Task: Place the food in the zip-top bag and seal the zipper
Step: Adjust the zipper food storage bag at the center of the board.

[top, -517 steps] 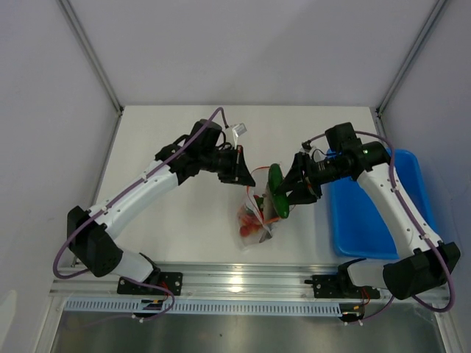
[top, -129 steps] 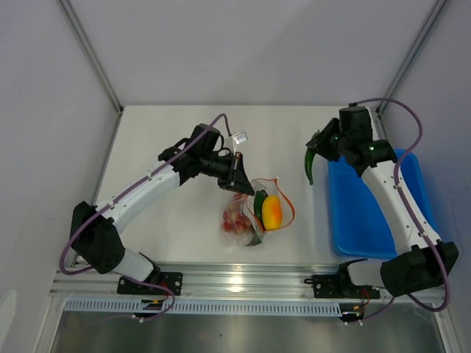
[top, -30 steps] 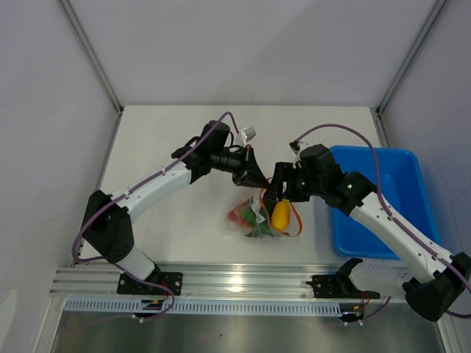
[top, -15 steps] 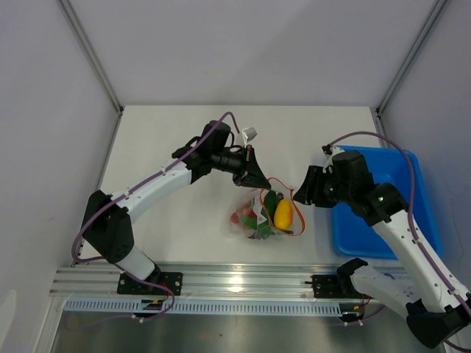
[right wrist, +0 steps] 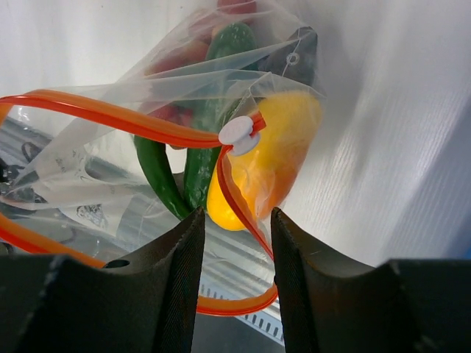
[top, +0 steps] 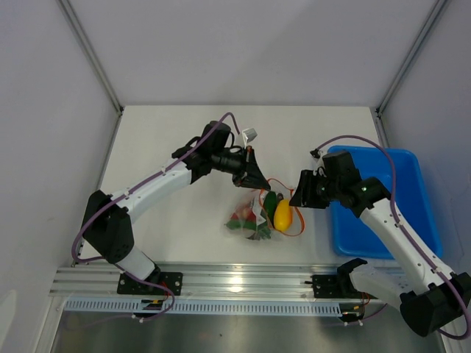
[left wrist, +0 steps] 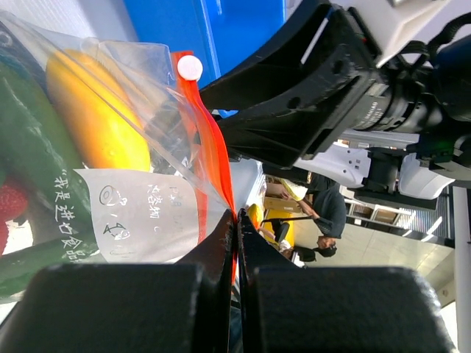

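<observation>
The white table (top: 176, 132) carries the blue bin (top: 397, 184) at its right and, nearer the middle, the zip-top bag (top: 254, 219), lying between the two arms. A few seconds ago the right gripper (top: 298, 193) held the long green pepper (top: 269, 203) aloft beside the bin; that pepper now lies inside the bag with the yellow-orange pepper (top: 282, 213) and the cherry tomatoes (top: 238, 218). All the food therefore appears loaded, and only sealing remains. The left gripper (left wrist: 237, 235) is clamped tight on one end of the zipper (right wrist: 110, 114), holding the mouth edge up. The right gripper, now empty, has its jaws partly apart and narrowing; in its wrist view they frame the white slider tab (right wrist: 237, 131) without visibly touching it. The mouth gapes.
</observation>
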{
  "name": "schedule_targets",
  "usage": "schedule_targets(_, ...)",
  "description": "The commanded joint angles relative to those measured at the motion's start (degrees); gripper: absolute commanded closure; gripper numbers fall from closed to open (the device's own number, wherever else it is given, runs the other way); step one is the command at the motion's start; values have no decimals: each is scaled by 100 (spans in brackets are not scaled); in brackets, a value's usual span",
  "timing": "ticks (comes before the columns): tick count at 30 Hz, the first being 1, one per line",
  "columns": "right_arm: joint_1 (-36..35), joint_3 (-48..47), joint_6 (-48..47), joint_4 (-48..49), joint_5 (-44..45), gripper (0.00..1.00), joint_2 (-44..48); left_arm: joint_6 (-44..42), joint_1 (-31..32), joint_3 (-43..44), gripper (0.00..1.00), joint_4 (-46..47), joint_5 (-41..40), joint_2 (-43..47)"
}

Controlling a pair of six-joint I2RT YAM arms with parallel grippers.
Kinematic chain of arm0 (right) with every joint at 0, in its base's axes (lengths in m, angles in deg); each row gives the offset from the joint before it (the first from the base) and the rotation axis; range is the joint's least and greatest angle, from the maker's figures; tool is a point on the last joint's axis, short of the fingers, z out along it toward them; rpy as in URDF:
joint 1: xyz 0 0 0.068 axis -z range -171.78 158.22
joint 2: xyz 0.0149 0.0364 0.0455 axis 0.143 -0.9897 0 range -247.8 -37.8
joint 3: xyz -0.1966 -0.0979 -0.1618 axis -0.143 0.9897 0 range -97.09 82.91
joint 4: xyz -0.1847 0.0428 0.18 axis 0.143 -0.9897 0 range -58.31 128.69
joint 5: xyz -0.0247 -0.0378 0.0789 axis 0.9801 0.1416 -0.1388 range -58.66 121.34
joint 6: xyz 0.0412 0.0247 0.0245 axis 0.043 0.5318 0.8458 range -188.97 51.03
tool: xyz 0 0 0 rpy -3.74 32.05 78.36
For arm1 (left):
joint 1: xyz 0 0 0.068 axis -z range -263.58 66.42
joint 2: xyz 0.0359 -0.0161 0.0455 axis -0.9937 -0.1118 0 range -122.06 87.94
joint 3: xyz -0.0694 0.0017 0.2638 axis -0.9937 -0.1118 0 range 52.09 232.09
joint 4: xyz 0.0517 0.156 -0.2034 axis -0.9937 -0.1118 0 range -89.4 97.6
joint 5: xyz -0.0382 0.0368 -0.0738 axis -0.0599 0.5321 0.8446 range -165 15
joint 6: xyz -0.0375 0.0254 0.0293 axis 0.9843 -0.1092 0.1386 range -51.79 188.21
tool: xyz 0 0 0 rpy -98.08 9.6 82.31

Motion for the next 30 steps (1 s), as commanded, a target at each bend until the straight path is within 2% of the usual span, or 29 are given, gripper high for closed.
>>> schedule_targets(1, -3, 145, -256, 171, -181, 57, -28, -153, 30, 253, 99, -31, 182, 213)
schedule_targets(9, -3, 462, -151, 39, -93, 72, 42, -601, 74, 279, 99, -521, 42, 283)
schedule_targets(13, 5, 462, -81, 13, -172, 87, 77, -935, 135, 306, 100, -786, -91, 309)
schedule_targets(15, -3, 445, -37, 21, -216, 89, 60, -1023, 179, 341, 99, -839, -143, 336)
schedule_targets(16, -3, 453, -19, 47, -251, 97, 51, -1137, 205, 367, 99, -883, -170, 336)
schedule_targets(17, -3, 436, 33, 48, -277, 100, 42, -1207, 223, 428, 99, -1014, -213, 327)
schedule_targets(20, -12, 252, 183, -66, -487, 100, -28, -1585, 320, 683, 99, -1443, -424, 301)
schedule_targets(23, -12, -371, 516, -321, -882, 100, -168, -2016, 486, 956, 99, -1840, -775, 336)
schedule_targets(27, 5, -1599, 1174, -786, -1392, 100, -528, -2236, 706, 957, 99, -1807, -996, 458)
schedule_targets(30, -38, -2085, 1465, -963, -1403, 100, -766, -2245, 891, 851, 99, -1675, -1005, 538)
